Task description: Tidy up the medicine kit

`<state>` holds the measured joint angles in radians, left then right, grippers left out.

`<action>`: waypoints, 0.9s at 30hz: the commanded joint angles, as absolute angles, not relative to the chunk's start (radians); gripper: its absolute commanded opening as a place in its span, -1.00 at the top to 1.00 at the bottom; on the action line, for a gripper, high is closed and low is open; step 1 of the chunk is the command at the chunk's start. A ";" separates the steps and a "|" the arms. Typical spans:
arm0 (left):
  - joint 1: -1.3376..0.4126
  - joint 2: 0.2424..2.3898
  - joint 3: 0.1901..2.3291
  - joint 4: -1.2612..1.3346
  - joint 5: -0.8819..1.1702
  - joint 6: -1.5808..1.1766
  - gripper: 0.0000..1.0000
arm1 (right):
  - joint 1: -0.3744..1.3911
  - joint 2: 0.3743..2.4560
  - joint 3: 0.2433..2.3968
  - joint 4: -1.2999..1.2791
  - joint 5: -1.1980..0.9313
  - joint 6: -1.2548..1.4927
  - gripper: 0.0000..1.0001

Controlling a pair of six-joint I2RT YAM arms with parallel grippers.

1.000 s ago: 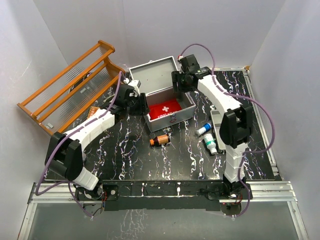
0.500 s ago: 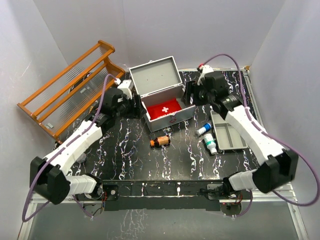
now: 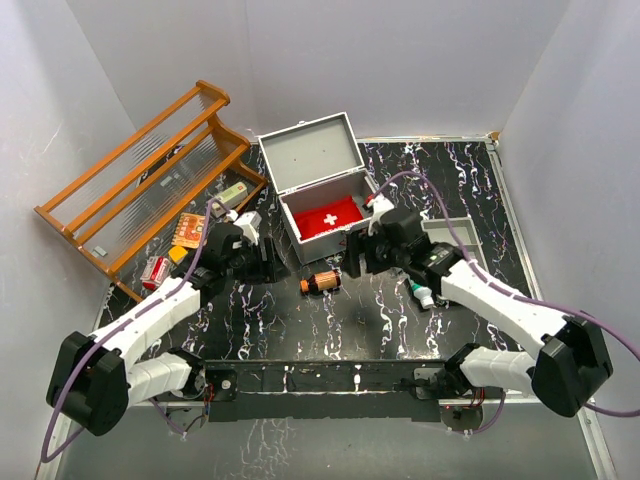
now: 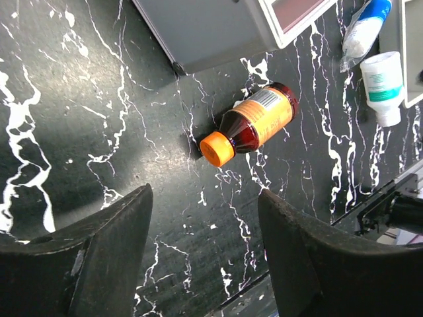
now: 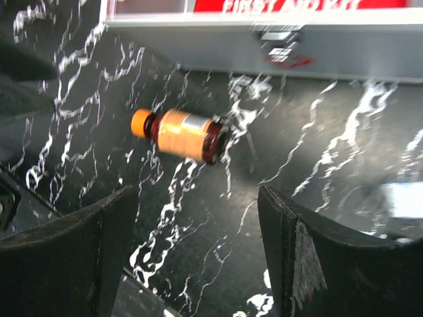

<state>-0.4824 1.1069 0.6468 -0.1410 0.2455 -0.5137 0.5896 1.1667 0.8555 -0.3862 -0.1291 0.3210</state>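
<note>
Grey metal medicine kit (image 3: 325, 242) sits just past table centre toward 12 o'clock, upright, lid (image 3: 310, 152) thrown back toward 11, mouth facing up. Long axis runs roughly 8-to-2 and the latch face looks toward 5. Inside I can see only a red pouch (image 3: 330, 217). Out on the table (image 3: 300, 330): amber bottle (image 4: 254, 122) on its side just off the kit's front wall at 6, orange cap toward 9; two white bottles (image 4: 383, 86) at 4; grey tray (image 3: 462, 228) at 3, beside the kit; small packs (image 3: 185, 230) at 9, near the wooden rack (image 3: 130, 175). I'd call it early: one item in, most left to load, lid not closed. Left gripper (image 3: 268, 262) is at 8 o'clock of the kit and right gripper (image 3: 356, 258) at 5, flanking the bottle. Jaws on both are parted with nothing between them. Bottle looks like the obvious next pick, and either arm could reach it.
</note>
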 commanded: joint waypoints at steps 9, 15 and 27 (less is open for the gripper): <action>-0.494 1.238 0.558 0.130 0.380 -0.659 -0.13 | 0.727 1.239 0.688 -0.130 0.114 0.930 -0.40; -0.504 1.314 0.568 0.177 0.379 -0.658 -0.10 | 0.732 1.226 0.652 -0.142 0.147 1.162 -0.35; -0.564 1.359 0.542 0.219 0.282 -0.642 0.08 | 0.788 1.376 0.705 -0.181 0.125 1.453 -0.38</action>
<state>-0.5465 1.3739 0.5552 0.1856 0.3336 -0.6651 0.7616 1.3170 0.6510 -0.1757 0.1059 1.3231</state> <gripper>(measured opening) 0.464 0.687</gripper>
